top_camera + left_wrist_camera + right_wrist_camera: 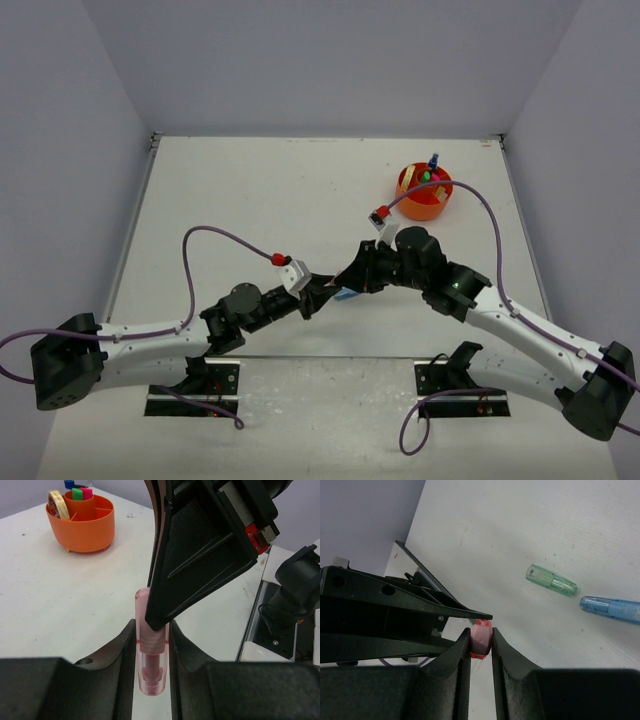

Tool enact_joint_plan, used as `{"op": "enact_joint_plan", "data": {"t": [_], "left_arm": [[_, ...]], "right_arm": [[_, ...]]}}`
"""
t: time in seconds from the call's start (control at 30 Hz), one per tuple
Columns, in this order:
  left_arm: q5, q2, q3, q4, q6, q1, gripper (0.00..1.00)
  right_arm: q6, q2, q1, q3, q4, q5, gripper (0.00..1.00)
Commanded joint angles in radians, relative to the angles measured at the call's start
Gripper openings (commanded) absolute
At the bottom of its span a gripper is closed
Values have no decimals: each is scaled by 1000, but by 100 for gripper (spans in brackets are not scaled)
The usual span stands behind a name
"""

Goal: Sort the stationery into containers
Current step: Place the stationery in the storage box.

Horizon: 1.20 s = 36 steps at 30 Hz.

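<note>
A translucent pink highlighter (150,670) is held between both grippers above the near middle of the table. My left gripper (151,655) is shut on its capped end. My right gripper (481,642) is shut on the other end (481,636), its finger (200,555) overlapping the pen from above. In the top view the two grippers (318,295) (352,280) meet tip to tip. The round orange tub (424,190) stands at the far right. It also shows in the left wrist view (82,525), holding a beige tape ring (58,504) and green (76,493) and pink (87,492) highlighters.
A pale green highlighter and a blue pen (610,609) lie on the white table under the grippers; a bit of blue (347,293) shows in the top view. The arm base plates (195,385) (460,385) sit at the near edge.
</note>
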Motion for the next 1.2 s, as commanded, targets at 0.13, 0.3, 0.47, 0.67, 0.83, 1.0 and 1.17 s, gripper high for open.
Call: {"op": "enact_joint_plan", "data": {"t": [0.13, 0.3, 0.47, 0.67, 0.83, 1.0, 1.17], "left_arm": [[-117, -24, 74, -17, -26, -2, 96], [-500, -32, 234, -461, -255, -1, 100], [-748, 44, 386, -1006, -612, 6, 100], [-631, 93, 427, -1129, -684, 7, 100], [-588, 80, 377, -1096, -684, 7, 100], [-623, 55, 315, -1059, -751, 7, 100], [-600, 59, 295, -1008, -737, 7, 100]], "right_arm": [[-53, -27, -65, 37, -15, 79, 0], [-104, 51, -345, 132, -112, 223, 0], [-127, 168, -570, 295, -167, 473, 0], [-162, 383, -682, 473, -114, 553, 0], [-198, 552, -687, 585, -105, 551, 0], [-193, 625, -688, 599, -78, 524, 0], [-192, 657, -686, 577, -45, 524, 3]]}}
